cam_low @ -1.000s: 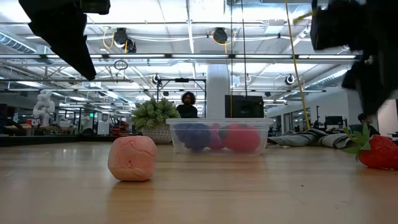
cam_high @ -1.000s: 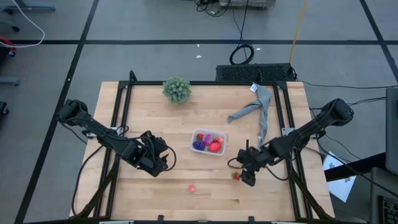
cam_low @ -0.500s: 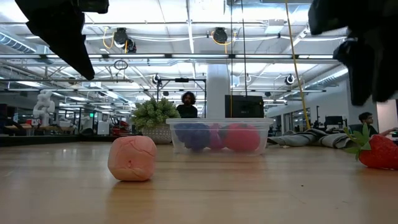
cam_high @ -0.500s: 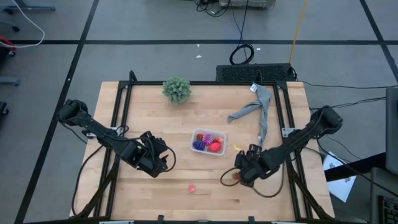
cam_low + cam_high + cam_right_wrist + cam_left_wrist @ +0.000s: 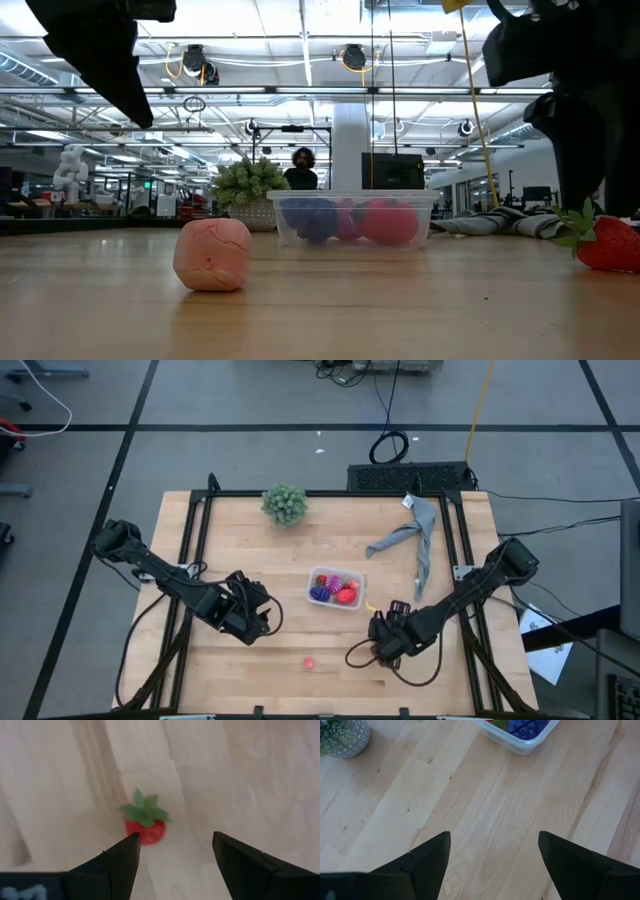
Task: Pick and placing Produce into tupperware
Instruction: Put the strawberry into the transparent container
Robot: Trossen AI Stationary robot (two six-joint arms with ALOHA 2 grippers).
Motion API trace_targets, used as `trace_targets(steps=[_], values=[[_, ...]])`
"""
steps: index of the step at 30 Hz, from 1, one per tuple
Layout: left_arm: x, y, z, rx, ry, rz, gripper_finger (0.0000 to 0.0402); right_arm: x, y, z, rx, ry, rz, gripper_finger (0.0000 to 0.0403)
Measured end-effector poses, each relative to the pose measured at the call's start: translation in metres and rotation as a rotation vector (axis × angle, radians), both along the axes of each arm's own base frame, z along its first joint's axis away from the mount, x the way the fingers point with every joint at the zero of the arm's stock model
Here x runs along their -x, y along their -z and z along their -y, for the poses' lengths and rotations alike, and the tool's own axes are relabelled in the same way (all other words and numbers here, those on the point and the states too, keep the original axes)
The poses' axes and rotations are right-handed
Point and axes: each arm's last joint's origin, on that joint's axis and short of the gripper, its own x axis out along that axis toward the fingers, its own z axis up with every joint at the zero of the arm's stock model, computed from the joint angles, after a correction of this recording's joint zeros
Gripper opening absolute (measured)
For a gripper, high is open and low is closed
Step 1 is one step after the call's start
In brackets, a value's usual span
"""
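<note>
- Jaws of the right gripper (image 5: 172, 865) are standing wide apart and holding nothing; in the right wrist view a red toy strawberry (image 5: 145, 822) with a green leafy cap is lying on the wood just ahead of the two dark fingers, not touching either of them.
- From above, the right gripper (image 5: 383, 643) is hanging low over the table's near right part, covering the strawberry in that view.
- At table height, the strawberry (image 5: 608, 243) is sitting on the table right beside the dark bulk of the right arm.
- Jaws of the left gripper (image 5: 492, 865) are also standing wide and empty, pointing over bare wood toward the tupperware (image 5: 518, 744).
- The left gripper (image 5: 262, 618) is waiting over the table's left half, well apart from the fruit.
- The clear tupperware (image 5: 335, 589) is sitting near the table's middle, holding a dark purple grape cluster (image 5: 319, 593), a spiky magenta ball (image 5: 340, 578) and red pieces (image 5: 347, 596).
- A pink toy fruit (image 5: 309, 661) is lying alone on the wooden table (image 5: 240, 550), nearer the front edge than the tupperware.
- A green potted plant (image 5: 285, 503) is standing near the far edge and a grey cloth (image 5: 412, 532) is lying at the far right.
</note>
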Motion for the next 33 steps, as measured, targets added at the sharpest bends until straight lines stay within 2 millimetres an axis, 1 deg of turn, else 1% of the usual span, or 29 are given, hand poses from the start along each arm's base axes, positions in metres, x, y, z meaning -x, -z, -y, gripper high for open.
trace_targets(steps=[13, 27, 30, 33], values=[[0.000, 0.000, 0.000, -0.008, 0.004, 0.002, 0.0308, -0.002, 0.000, -0.001, 0.006, 0.020, 0.034, 0.0242], [0.000, 0.000, 0.000, -0.028, 0.009, 0.008, 0.0308, 0.003, -0.001, -0.015, -0.045, 0.041, 0.061, 0.0242], [0.000, 0.000, 0.000, -0.028, 0.012, 0.008, 0.0308, 0.000, 0.004, -0.017, -0.053, 0.036, 0.063, 0.0242], [0.001, 0.000, 0.002, -0.027, 0.021, 0.010, 0.0308, -0.002, 0.014, -0.018, -0.046, 0.035, 0.033, 0.0242]])
